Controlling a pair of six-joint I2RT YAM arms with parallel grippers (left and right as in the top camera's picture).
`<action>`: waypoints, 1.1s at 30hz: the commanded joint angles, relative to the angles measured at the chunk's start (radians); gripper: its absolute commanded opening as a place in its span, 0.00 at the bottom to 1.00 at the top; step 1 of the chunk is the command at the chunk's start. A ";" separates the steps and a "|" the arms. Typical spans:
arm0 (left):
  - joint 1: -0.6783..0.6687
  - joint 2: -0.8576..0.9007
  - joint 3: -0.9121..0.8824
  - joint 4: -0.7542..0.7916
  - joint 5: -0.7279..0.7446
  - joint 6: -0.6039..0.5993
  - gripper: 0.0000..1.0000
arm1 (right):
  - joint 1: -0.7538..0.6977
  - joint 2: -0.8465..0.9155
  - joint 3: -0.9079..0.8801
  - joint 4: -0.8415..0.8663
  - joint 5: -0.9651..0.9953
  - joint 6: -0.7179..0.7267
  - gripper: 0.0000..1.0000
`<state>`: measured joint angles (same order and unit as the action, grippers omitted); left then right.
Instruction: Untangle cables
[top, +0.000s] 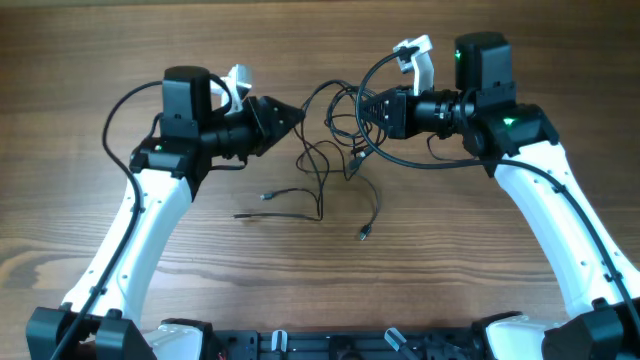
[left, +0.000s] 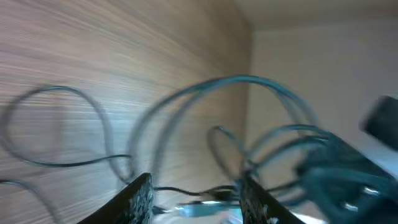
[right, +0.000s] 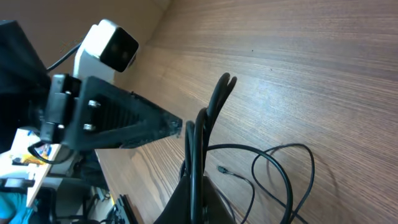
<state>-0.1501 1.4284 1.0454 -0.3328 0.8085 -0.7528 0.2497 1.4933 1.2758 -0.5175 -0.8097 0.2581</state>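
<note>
Right gripper (right: 194, 186) clenched on a doubled bundle of black cables (right: 217, 96). Left gripper (left: 194, 193) blurred, fingers (left: 140, 198) apart with 1 strand crossing between; grasping or released, cannot tell. Loose tangle strung between the 2 grippers, spreading down onto the wooden table (top: 480, 260), thin free ends trailing toward the near edge.
</note>
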 joint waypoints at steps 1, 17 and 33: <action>0.000 -0.015 0.002 0.104 0.212 -0.158 0.48 | -0.002 -0.002 0.005 0.004 0.000 0.004 0.04; -0.144 0.053 0.002 0.109 -0.046 -0.201 0.37 | -0.002 -0.002 0.005 0.004 -0.060 0.006 0.04; -0.071 0.053 0.002 0.041 -0.069 -0.020 0.04 | -0.002 -0.002 0.005 -0.048 0.038 0.003 0.04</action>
<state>-0.2783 1.4738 1.0447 -0.2592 0.7734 -0.8856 0.2497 1.4933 1.2762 -0.5465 -0.8223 0.2604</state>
